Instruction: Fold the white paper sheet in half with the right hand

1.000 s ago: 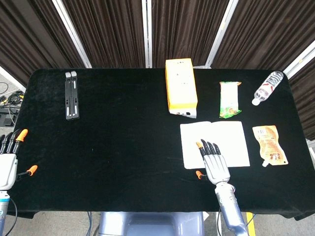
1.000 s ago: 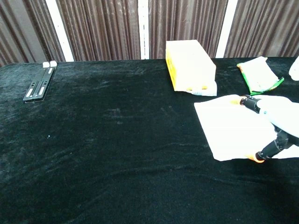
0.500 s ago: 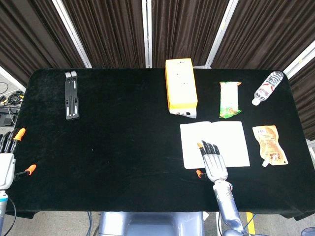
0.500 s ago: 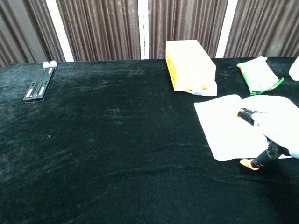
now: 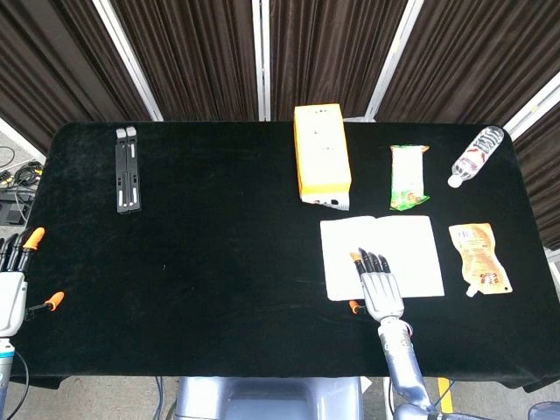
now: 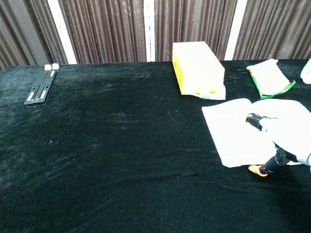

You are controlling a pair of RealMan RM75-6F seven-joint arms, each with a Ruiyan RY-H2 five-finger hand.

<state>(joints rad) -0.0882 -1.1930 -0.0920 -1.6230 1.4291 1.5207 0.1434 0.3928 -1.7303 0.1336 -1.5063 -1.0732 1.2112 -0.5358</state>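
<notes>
Head view: your right hand [image 5: 381,287] lies flat, fingers spread, holding nothing, over near edge of paper sheet [image 5: 411,245]. Sheet lies flat, unfolded, right half of table [image 5: 219,245], just below yellow box [image 5: 321,155]. Your left hand [image 5: 10,284] at left table edge, fingers apart, empty.

Chest view: right hand [image 6: 284,143] over sheet [image 6: 233,131], thumb off near edge.

Nothing here can be read. The yellow box [image 5: 321,153], green packet [image 5: 409,178], bottle [image 5: 476,156] and pouch [image 5: 479,256] carry print, but it is all too small and blurred.
</notes>
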